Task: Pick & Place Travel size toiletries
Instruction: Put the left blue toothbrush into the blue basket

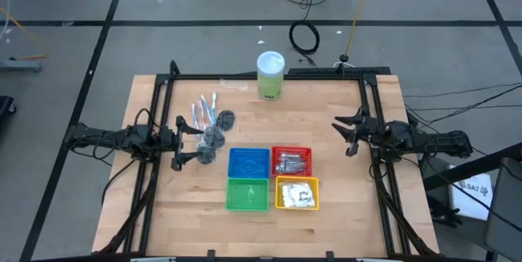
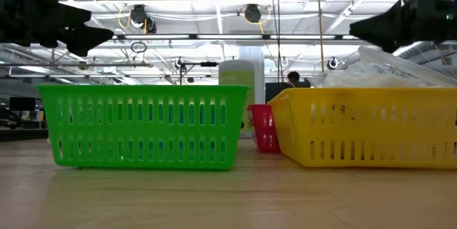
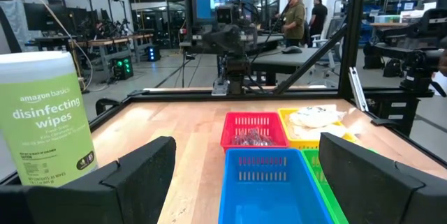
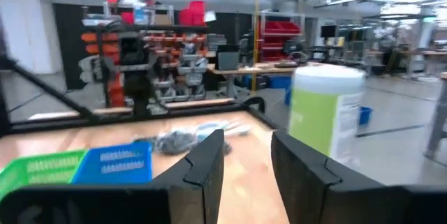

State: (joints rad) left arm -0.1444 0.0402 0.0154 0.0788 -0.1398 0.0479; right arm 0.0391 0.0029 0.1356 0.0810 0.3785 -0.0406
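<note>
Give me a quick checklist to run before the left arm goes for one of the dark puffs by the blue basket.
1. Left pincer open: ok.
2. Left pincer empty: ok.
3. Dark grey puffs still loose on the table, between the left pincer and the blue basket: ok.
4. Blue basket empty: ok. Green basket also empty.
5. Right pincer clear of the puffs, out at the table's right side: ok.
6. Wipes canister upright, away from the path: ok.

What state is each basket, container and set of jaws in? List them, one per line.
Blue basket: empty.
Green basket: empty.
Red basket: holds silver tubes.
Yellow basket: holds white sachets.
Wipes canister: upright, lid on.
Left gripper: jaws open, empty.
Right gripper: jaws partly open, empty.
</note>
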